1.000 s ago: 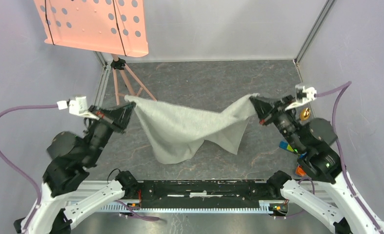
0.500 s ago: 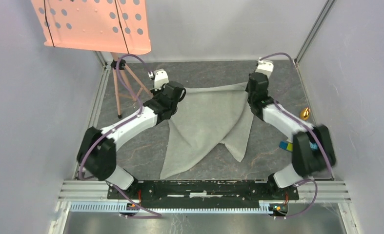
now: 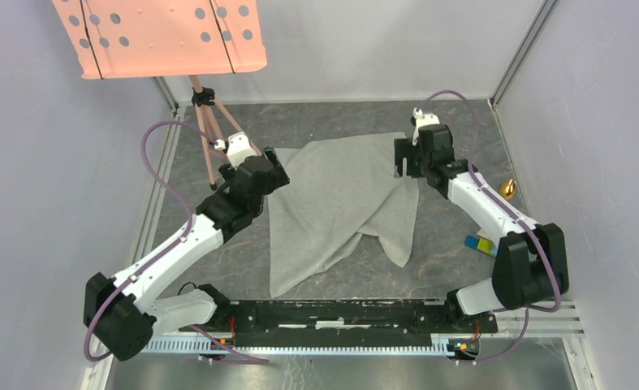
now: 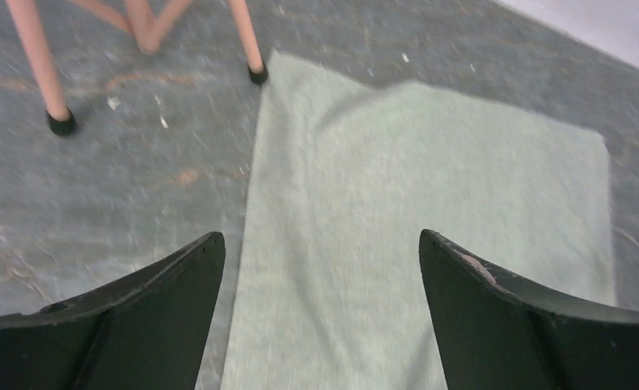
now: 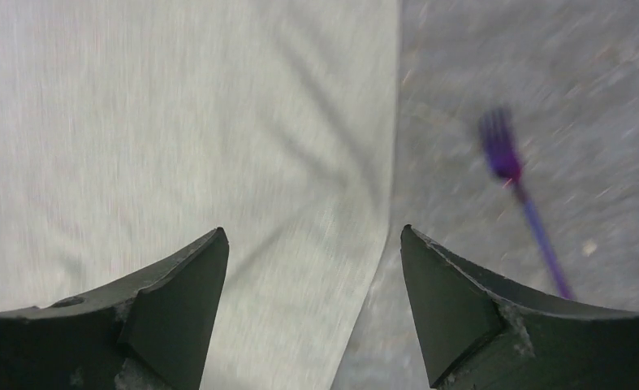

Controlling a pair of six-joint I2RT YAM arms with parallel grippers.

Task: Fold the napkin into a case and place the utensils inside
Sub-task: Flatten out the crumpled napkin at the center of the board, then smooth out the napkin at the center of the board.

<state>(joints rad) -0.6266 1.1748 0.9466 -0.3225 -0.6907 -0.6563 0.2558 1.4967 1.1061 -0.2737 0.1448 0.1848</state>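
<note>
From above, I see the napkin (image 3: 340, 203) rumpled on the counter (image 3: 348, 122), left hand (image 3: 269, 171) at its 10 o'clock, right hand (image 3: 400, 158) at 2 o'clock. Left wrist: jaws spread, empty. Right wrist: jaws spread, empty; the purple fork (image 5: 515, 183) lies at the napkin's 3 o'clock.

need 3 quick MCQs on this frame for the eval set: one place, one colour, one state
1. The fork lies: A on the bare table beside the napkin; B on the napkin; C under the napkin.
2. The fork is: A gold; B purple; C green.
3. The left gripper and right gripper are: A both shut on the napkin; B one open, one shut; C both open.
Key: 1 A, right wrist view shows it off the cloth; 2 B, purple tines and handle; 3 C, both spread wide, nothing between.
</note>
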